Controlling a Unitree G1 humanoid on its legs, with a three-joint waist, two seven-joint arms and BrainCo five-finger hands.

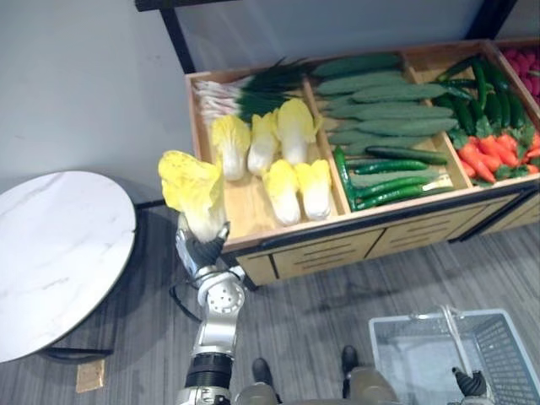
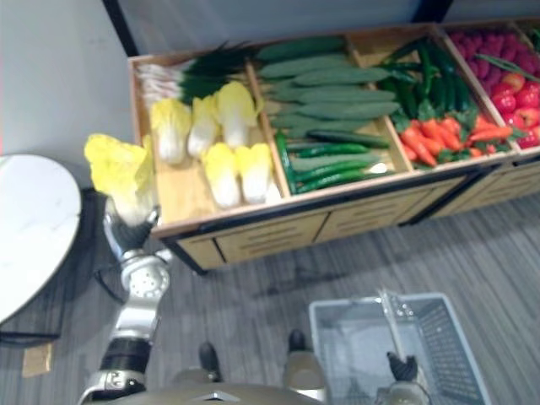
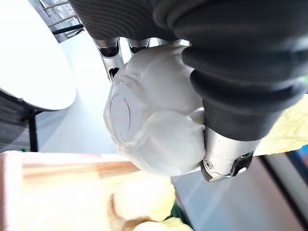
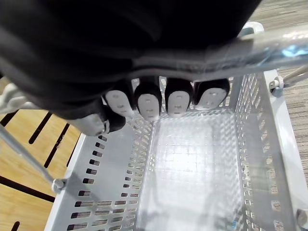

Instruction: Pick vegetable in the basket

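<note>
A pale yellow napa cabbage (image 1: 192,190) is held upright in my left hand (image 1: 201,249), just off the front left corner of the wooden shelf. In the left wrist view its white base (image 3: 154,125) sits between my curled fingers and thumb (image 3: 226,159). At the lower right hangs a grey plastic basket (image 1: 506,337), empty inside (image 4: 260,159). My right hand (image 1: 469,384) is curled round the basket's metal handle (image 4: 269,45), fingers (image 4: 159,103) wrapped over it.
The wooden produce shelf (image 1: 337,228) holds more cabbages (image 1: 283,156), scallions (image 1: 253,89), cucumbers (image 1: 380,110), carrots (image 1: 494,152) and red fruit (image 2: 515,76). A round white marble table (image 1: 51,253) stands to the left. Grey plank floor lies between shelf and basket.
</note>
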